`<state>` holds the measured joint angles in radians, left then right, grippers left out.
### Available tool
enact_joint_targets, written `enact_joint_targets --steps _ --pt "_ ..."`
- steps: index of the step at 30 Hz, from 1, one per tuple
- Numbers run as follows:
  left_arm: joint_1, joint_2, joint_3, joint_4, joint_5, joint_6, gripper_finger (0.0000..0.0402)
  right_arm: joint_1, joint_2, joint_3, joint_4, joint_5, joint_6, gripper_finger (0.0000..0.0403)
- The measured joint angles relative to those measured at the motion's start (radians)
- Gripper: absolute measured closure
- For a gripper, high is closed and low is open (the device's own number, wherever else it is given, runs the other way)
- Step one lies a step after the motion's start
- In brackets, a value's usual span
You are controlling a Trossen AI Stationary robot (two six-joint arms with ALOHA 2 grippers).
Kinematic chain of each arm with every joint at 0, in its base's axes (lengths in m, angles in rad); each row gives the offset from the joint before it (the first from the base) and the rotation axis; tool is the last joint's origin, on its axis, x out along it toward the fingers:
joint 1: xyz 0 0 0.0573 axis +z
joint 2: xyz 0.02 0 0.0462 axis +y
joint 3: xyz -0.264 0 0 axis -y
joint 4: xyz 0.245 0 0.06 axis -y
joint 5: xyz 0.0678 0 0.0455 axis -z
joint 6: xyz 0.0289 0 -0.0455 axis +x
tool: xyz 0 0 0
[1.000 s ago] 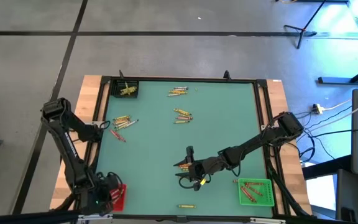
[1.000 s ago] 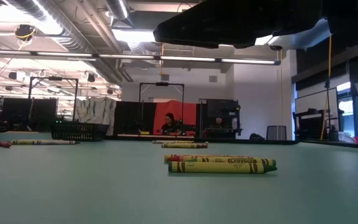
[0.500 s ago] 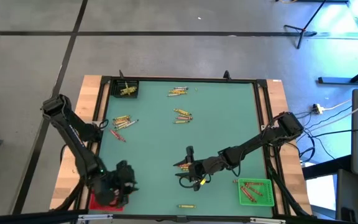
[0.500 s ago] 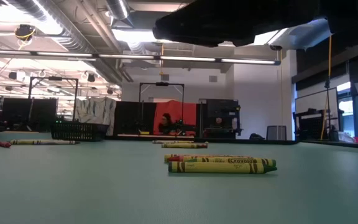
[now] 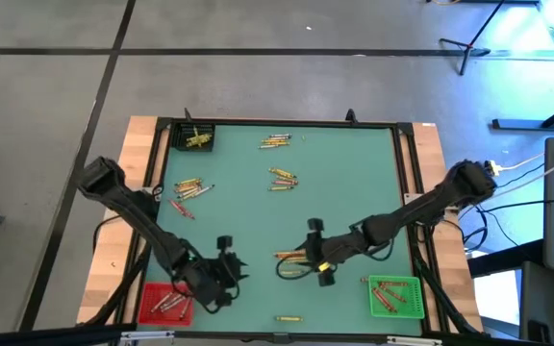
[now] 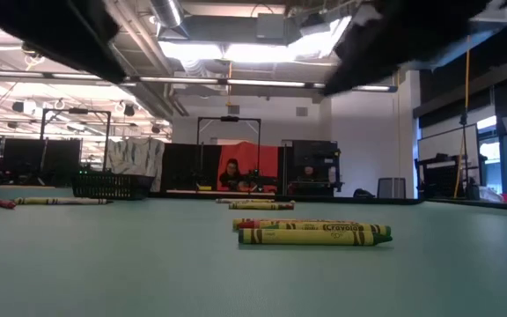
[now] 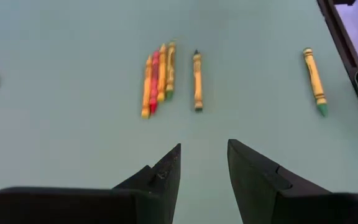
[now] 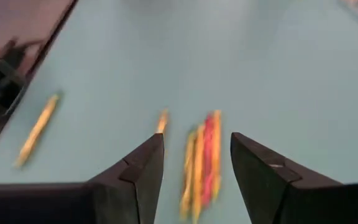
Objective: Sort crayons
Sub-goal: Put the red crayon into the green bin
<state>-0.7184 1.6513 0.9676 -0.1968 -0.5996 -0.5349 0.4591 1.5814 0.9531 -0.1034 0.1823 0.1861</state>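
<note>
The left gripper (image 5: 227, 272) hangs open and empty by the red bin (image 5: 166, 303). The right gripper (image 5: 314, 253) is open and empty over a small bunch of crayons (image 5: 289, 255). More crayons (image 5: 281, 179) lie farther back.

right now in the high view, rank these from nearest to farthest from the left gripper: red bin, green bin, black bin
Measured from the left gripper, which is low over the near left part of the table:
1. Red bin, just beside it at the near left corner.
2. Black bin, at the far left corner.
3. Green bin, across the table at the near right corner; not much farther than the black bin.
</note>
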Motion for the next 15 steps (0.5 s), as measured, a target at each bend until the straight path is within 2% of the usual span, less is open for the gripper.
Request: enact_joint_targets --steps 4,7,12,15 --pt "0.017 0.085 0.0 0.132 -0.057 0.119 0.0286 0.0 -0.059 0.0 -0.168 -0.106 0.119 0.0219" --pt "0.038 0.141 0.0 0.225 -0.08 0.169 0.0286 0.017 -0.078 0.001 -0.243 -0.133 0.159 0.0219" --pt "0.078 0.205 -0.015 0.374 0.032 0.255 0.0286 0.055 -0.079 0.088 -0.463 -0.128 0.234 0.0219" --pt "0.108 0.202 -0.094 0.565 0.092 0.316 0.0286 0.075 -0.08 0.151 -0.614 -0.124 0.296 0.0219"
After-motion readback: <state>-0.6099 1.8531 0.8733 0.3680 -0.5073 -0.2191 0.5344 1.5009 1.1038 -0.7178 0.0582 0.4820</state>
